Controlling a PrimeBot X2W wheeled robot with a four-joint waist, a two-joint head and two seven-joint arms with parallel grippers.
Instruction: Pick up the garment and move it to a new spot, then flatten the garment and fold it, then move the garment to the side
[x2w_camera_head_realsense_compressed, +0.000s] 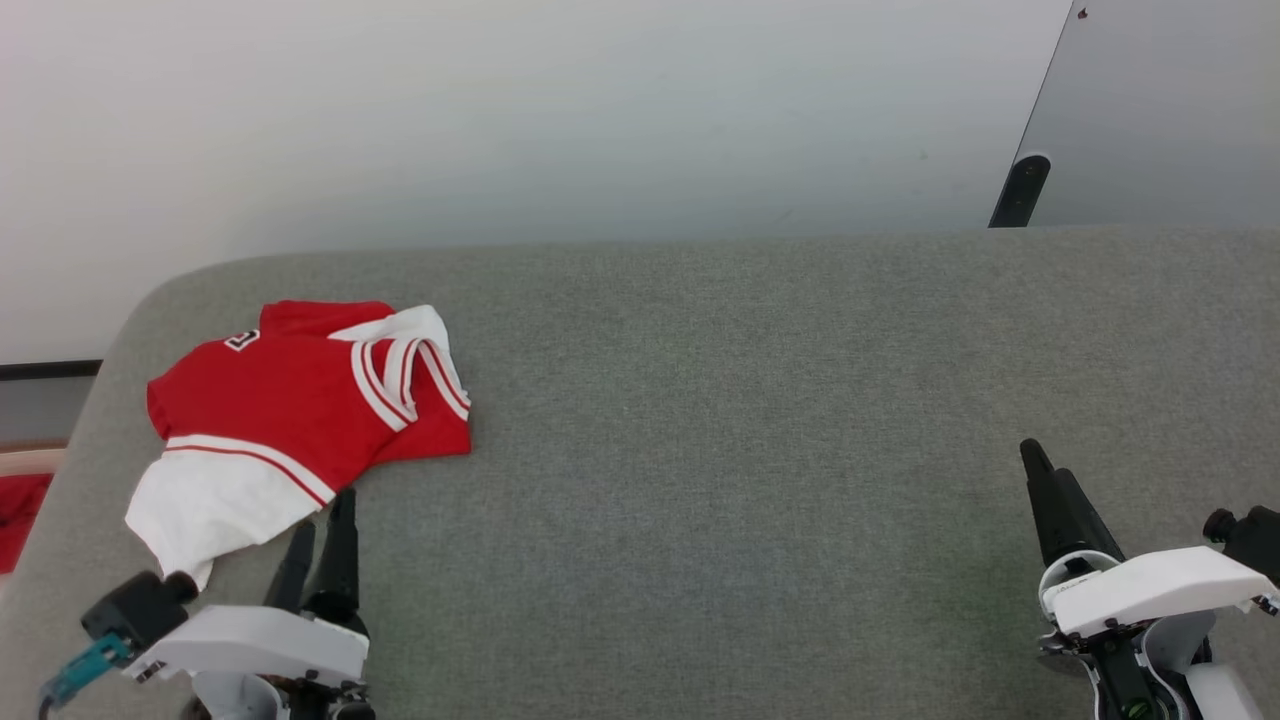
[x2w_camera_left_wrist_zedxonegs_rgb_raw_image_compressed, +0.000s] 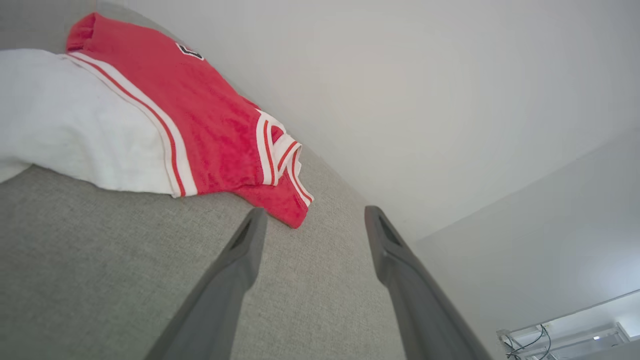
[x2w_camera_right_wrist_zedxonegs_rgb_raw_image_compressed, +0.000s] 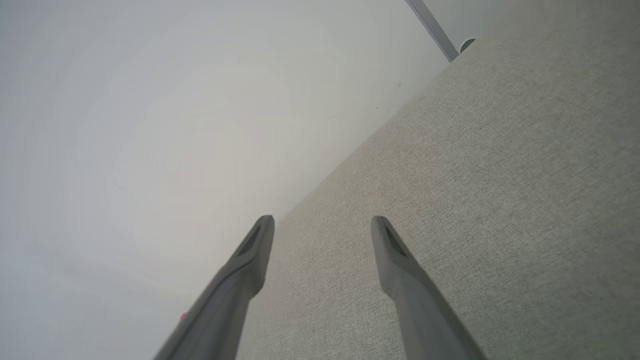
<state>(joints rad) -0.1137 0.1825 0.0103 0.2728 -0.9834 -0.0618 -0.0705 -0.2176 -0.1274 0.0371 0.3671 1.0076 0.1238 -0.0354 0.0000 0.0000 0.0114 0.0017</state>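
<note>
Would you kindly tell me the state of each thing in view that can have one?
garment: loosely folded, lying on the grey cushion, not gripped.
left gripper: open, empty, close beside the garment.
right gripper: open, empty, over bare cushion.

The left gripper (x2w_camera_head_realsense_compressed: 322, 520) ends in two long, dark fingers (x2w_camera_head_realsense_compressed: 343, 545) that taper to blunt points. Behind them sits a smooth white cover (x2w_camera_head_realsense_compressed: 260, 640), and beside it a black cylindrical block (x2w_camera_head_realsense_compressed: 140, 605) with a teal plug (x2w_camera_head_realsense_compressed: 85, 668). The right gripper (x2w_camera_head_realsense_compressed: 1047, 466) has the same dark fingers, a matching white shell (x2w_camera_head_realsense_compressed: 1150, 585) and a black knob (x2w_camera_head_realsense_compressed: 1235, 530). Up close in the wrist views, each finger looks matte grey with a narrow recessed slot (x2w_camera_left_wrist_zedxonegs_rgb_raw_image_compressed: 243, 235) near its tip.
</note>
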